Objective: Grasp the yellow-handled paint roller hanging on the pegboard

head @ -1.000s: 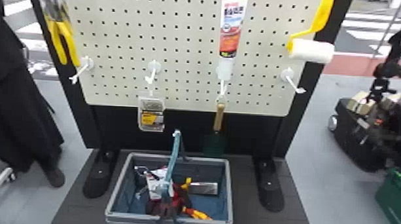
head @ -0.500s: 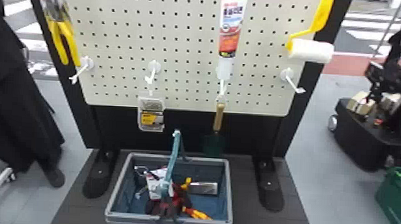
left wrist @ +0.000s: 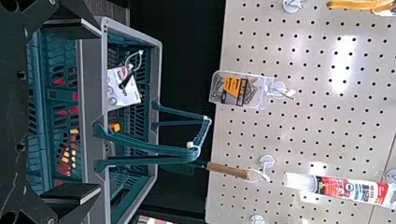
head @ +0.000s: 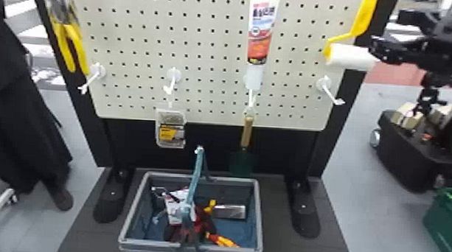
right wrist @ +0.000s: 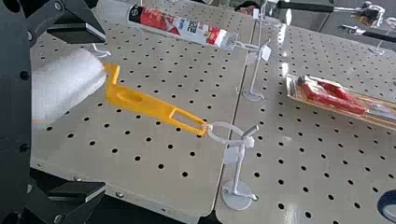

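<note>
The paint roller hangs at the pegboard's [head: 210, 60] upper right corner, its white sleeve [head: 350, 57] lying level under the yellow handle [head: 364, 16]. My right gripper [head: 382, 51] comes in from the right at the sleeve's free end. In the right wrist view this gripper [right wrist: 98, 112] is open, with the white sleeve [right wrist: 65, 91] between its two wide-apart fingers and the yellow handle [right wrist: 149, 105] running out to a white hook [right wrist: 233, 140]. My left gripper [left wrist: 93, 112] hangs open in front of the grey basket [left wrist: 93, 70], holding nothing.
On the board hang a sealant tube [head: 261, 29], yellow pliers [head: 65, 34], a screw packet [head: 169, 128] and a wooden-handled trowel [head: 246, 136]. The tool basket [head: 189, 243] stands below. A person in black stands at the left. A black case [head: 420, 145] and green crate [head: 449, 224] sit right.
My right arm has risen from low at the right and moved left, bringing its gripper up to the roller's white sleeve. Nothing on the board has moved.
</note>
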